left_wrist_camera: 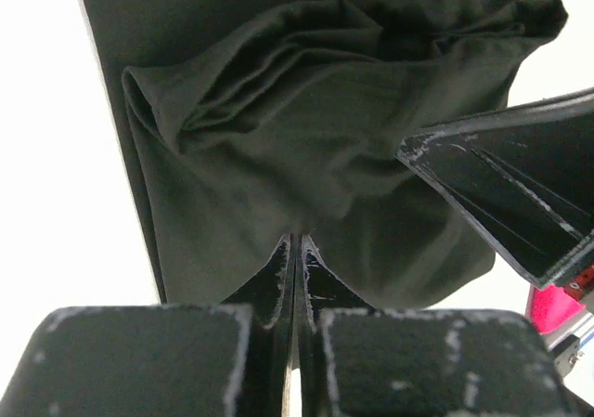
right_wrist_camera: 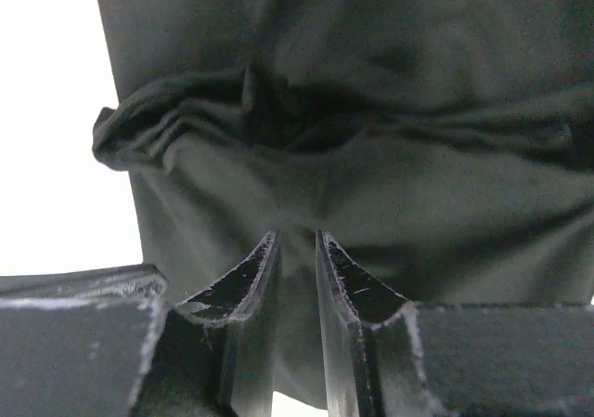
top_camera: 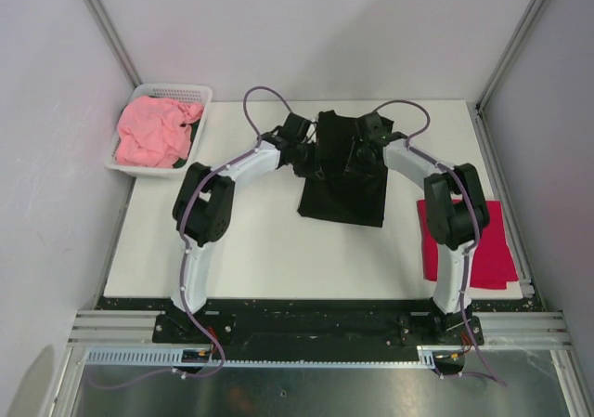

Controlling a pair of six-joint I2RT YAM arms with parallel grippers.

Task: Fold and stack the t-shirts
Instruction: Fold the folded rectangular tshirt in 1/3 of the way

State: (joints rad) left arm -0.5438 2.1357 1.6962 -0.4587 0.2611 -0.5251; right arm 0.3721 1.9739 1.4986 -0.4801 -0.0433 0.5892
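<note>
- Three tees are in play. The black t-shirt (top_camera: pixel 342 192) lies mid-bench between the two arms, the crimson t-shirt (top_camera: pixel 497 250) sits folded flat at the right edge of the bench (top_camera: pixel 269 250), and the salmon pink t-shirt (top_camera: pixel 153 131) is heaped in the white mesh basket (top_camera: pixel 176 90) at the far left.
- The step in hand looks like a fold of the black t-shirt. Its far end is bunched and raised at both sides, while the near half lies flat on the bench.
- Your left fingers (left_wrist_camera: pixel 274 280) are pressed together, with nothing between them, above the black cloth.
- Your right fingers (right_wrist_camera: pixel 251 280) stand nearly together with a thin slot between them. Dark cloth shows through that slot, but they do not appear to be pinching the tee.
- In the left wrist view the cloth is rumpled into loose ridges, so it is not yet taut between your two grippers.
- Next, I judge that you need to open both grippers and lower them to take hold of the black t-shirt.
- Then draw the grips slightly apart to pull out the slack, or the crease will set crooked.
- Keep the right arm's path clear of the crimson t-shirt beside it.
</note>
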